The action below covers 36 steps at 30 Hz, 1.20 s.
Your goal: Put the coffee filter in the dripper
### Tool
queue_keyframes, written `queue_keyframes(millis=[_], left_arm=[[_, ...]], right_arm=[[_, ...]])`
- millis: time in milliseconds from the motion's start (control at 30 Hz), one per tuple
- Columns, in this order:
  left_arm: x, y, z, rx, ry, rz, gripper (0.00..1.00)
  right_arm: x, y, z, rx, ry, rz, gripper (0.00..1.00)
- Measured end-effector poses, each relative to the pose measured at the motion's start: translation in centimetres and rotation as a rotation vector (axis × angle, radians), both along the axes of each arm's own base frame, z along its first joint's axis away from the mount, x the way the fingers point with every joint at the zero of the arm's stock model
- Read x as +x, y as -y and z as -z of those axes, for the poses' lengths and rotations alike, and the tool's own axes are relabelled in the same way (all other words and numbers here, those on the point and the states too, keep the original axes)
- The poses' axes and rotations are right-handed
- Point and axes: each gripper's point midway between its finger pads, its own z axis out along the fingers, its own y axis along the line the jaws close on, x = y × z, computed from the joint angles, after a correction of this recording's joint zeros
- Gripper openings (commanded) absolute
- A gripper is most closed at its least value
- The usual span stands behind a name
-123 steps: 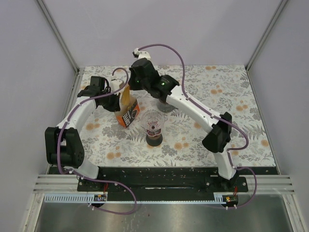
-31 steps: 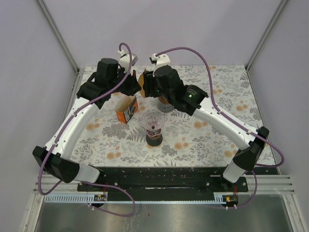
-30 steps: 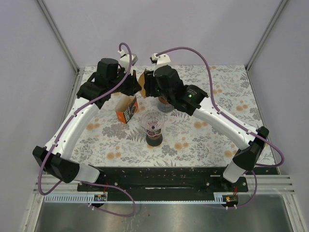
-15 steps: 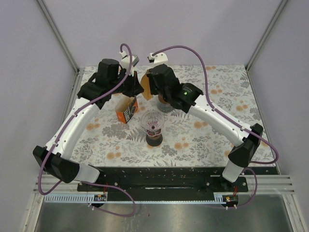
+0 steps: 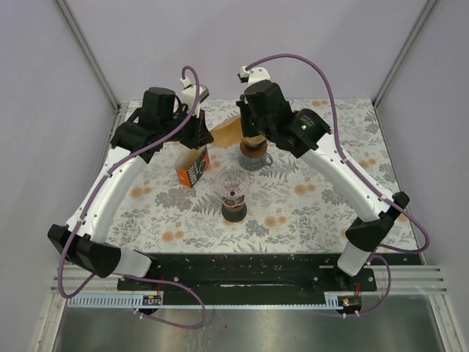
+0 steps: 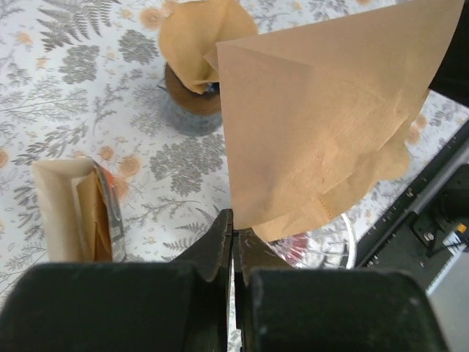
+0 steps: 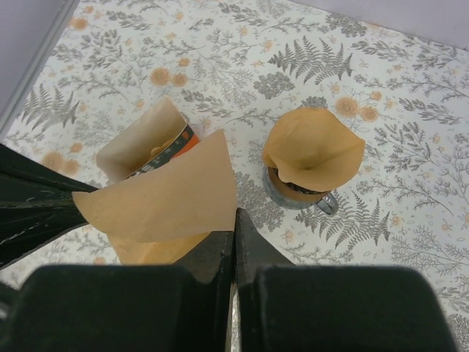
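A brown paper coffee filter (image 5: 226, 133) hangs in the air between both grippers, above the table's back middle. My left gripper (image 5: 206, 133) is shut on its left corner. My right gripper (image 5: 245, 134) is shut on its right edge. In the left wrist view the filter (image 6: 322, 125) fans out from my shut gripper (image 6: 233, 229). In the right wrist view it (image 7: 165, 196) spreads left from my shut gripper (image 7: 234, 218). The clear glass dripper (image 5: 233, 186) stands empty on a black base, nearer than the filter and below it, and shows under the filter in the left wrist view (image 6: 316, 247).
A grey mug-like dripper holding its own brown filter (image 5: 253, 152) stands just behind the glass dripper, also in the right wrist view (image 7: 311, 158). An open orange packet of filters (image 5: 194, 168) stands to the left. Grey walls with metal posts enclose the floral table.
The right gripper has moved to the right and back, pulling its edge of the filter away from the left gripper. The filter now spreads out between the two. The left arm has moved up and sideways.
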Motion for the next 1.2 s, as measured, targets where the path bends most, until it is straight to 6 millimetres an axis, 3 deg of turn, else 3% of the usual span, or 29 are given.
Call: queue_keyframes(millis=[33,133,233,433,800,1000,1200], left_arm=[[-0.5,0.2,-0.3,0.0,-0.003,0.019,0.0],[-1.7,0.7,-0.6,0.004,-0.015,0.07,0.2],[-3.3,0.7,-0.2,0.023,-0.041,0.113,0.51],[-5.2,0.4,-0.6,0.023,-0.053,0.153,0.69],[-8.7,1.6,-3.1,-0.082,-0.056,0.29,0.73],[-9.1,2.0,-0.6,-0.08,-0.128,0.304,0.68],[-7.5,1.6,1.0,-0.034,-0.123,0.243,0.65]], right_arm=[[-0.5,0.1,-0.5,0.004,-0.012,-0.012,0.0],[-2.0,0.3,-1.2,0.018,-0.056,-0.049,0.0],[-3.7,0.3,-0.9,0.029,-0.129,-0.095,0.0],[-7.0,-0.1,0.7,0.039,-0.296,-0.171,0.0],[-11.6,-0.8,2.5,0.07,-0.516,-0.291,0.0],[-12.6,-1.0,4.5,0.04,-0.601,-0.311,0.0],[-11.9,-1.4,7.5,-0.025,-0.653,-0.31,0.0]])
